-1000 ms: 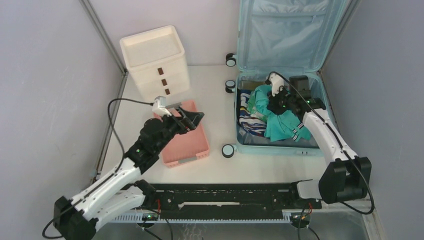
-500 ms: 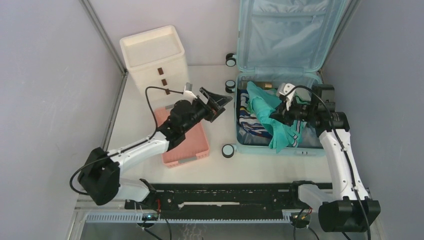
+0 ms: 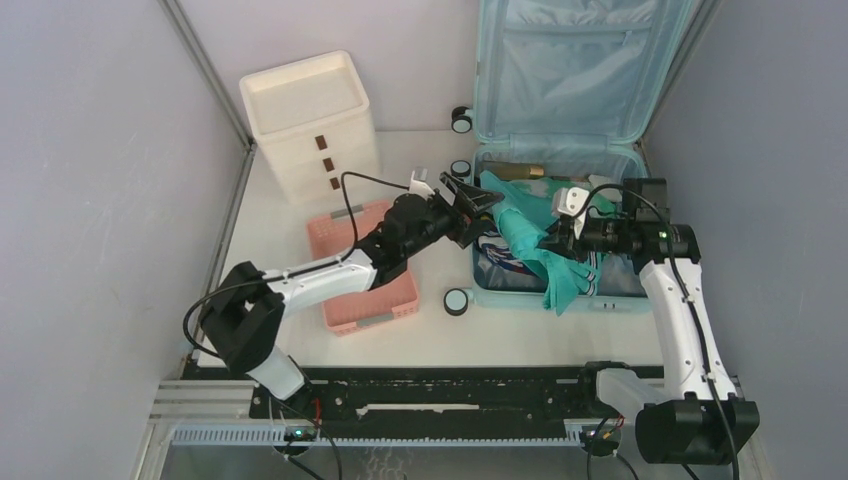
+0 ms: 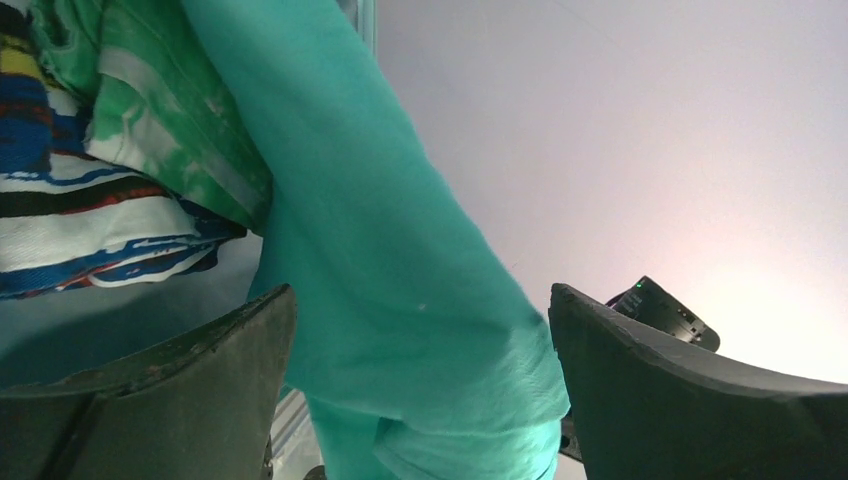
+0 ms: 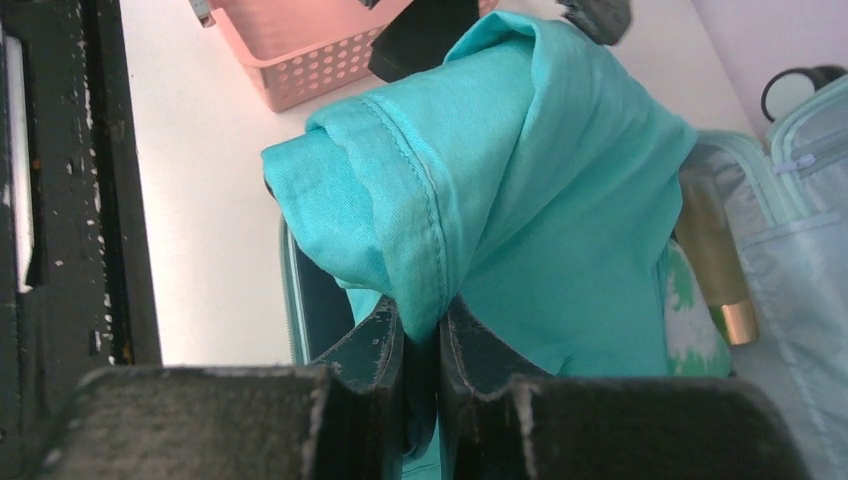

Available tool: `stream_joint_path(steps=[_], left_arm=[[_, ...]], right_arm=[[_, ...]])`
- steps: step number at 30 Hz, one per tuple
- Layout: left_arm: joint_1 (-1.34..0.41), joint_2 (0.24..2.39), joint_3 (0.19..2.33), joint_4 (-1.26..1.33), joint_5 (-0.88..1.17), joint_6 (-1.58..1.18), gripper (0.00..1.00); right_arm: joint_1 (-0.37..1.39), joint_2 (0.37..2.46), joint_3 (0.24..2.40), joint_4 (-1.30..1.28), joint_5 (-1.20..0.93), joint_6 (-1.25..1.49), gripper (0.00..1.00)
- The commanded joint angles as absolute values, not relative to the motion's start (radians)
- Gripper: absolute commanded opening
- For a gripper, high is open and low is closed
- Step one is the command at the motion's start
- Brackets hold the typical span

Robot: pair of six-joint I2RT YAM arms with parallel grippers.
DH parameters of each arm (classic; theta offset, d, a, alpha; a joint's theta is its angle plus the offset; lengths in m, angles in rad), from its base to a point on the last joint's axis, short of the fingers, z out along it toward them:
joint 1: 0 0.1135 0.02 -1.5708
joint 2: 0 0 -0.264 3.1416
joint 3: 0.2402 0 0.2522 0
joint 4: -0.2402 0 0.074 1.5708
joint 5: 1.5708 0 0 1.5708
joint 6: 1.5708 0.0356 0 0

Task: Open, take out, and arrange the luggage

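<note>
Luggage sits open at the far right of the table, lid raised at the back with its light blue lining showing, the base flat and full of clothes, one small wheel at its near left corner. My right pincer is clenched on a teal garment, lifted above the base. In the right wrist view the two fingers pinch a hemmed fold of the cloth and the rest drapes over them. My left pincer is released, jaws spread wide, reaching in over the left rim of the luggage. In the left wrist view the teal cloth hangs between the two fingers; I can't tell if either one touches it. A blue, white and red striped cloth and a green-and-white piece lie in the base to the left of it. A gold-capped bottle lies at the back of the base. A pink basket sits left of the luggage under my left arm, and a white three-drawer box stands behind it at the far left.
</note>
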State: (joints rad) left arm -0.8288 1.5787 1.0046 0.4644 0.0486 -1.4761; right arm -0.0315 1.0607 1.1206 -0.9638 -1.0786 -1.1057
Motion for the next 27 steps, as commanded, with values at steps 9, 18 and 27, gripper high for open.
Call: stream_joint_path(steps=[9, 18, 27], left_arm=[[-0.863, 1.664, 1.141, 0.516, 0.132, -1.502, 0.81], [-0.853, 1.603, 1.150, 0.433, 0.156, -1.287, 0.01], [-0.838, 1.427, 1.209, 0.018, 0.015, -0.747, 0.00]], right_arm=[[0.096, 0.973, 1.060, -0.847, -1.088, -1.211, 0.00], [0.127, 0.963, 1.060, -0.822, -1.066, -1.187, 0.00], [0.125, 0.924, 1.060, -0.909, -1.121, -1.133, 0.52]])
